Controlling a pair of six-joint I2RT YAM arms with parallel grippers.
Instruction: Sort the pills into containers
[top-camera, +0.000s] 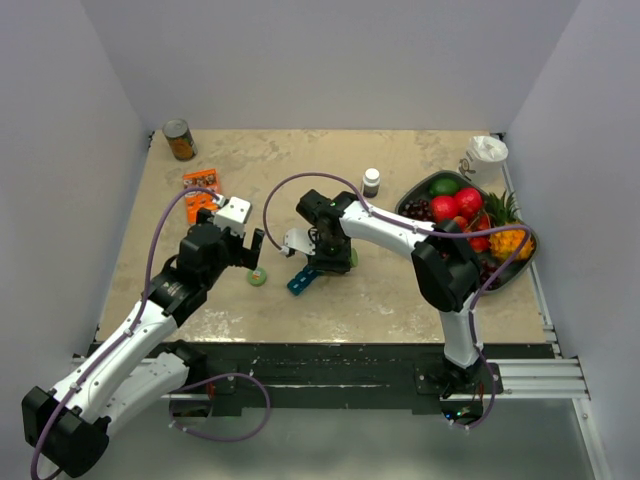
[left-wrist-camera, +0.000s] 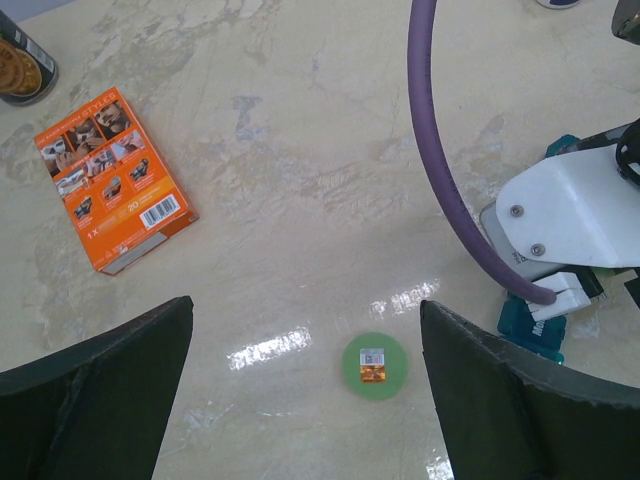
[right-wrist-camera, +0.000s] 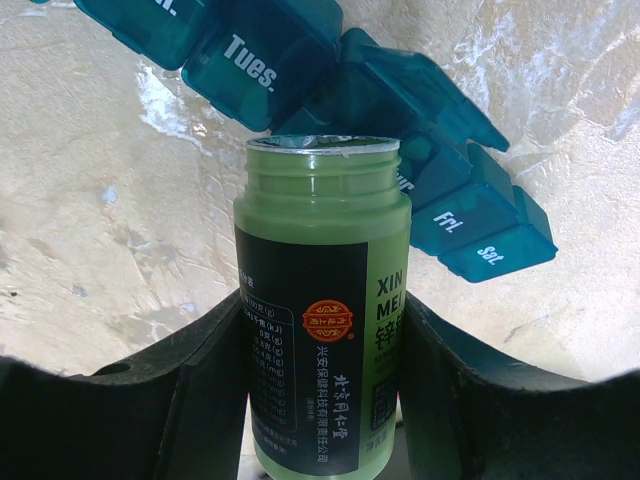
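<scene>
Teal-blue translucent plastic containers, joined in one slim strip with weekday lids, are lying on the beige marbled table near its middle, directly beneath the right pincer. That pincer is clamping a green plastic pill bottle with a black label between both fingers, with the uncapped mouth pointing toward the middle of the strip. The step in hand is looking like the pour itself: the bottle is hovering over the compartments, and one lid beside the mouth appears to be standing raised. The next move is probably calling for a slow, small tilt, so pills are dropping into one open compartment and not scattering across the table. The left pincer is hanging wide open and empty above a round green cap with an orange sticker, which is lying on the table just beside the strip's near end. An orange cardboard box is lying well apart, to the left. No pills are showing anywhere; the bottle's inside is staying out of sight, its body is hiding the middle lids, the strip's near end is running off the right wrist view, and from above the right arm is covering most of the strip.
</scene>
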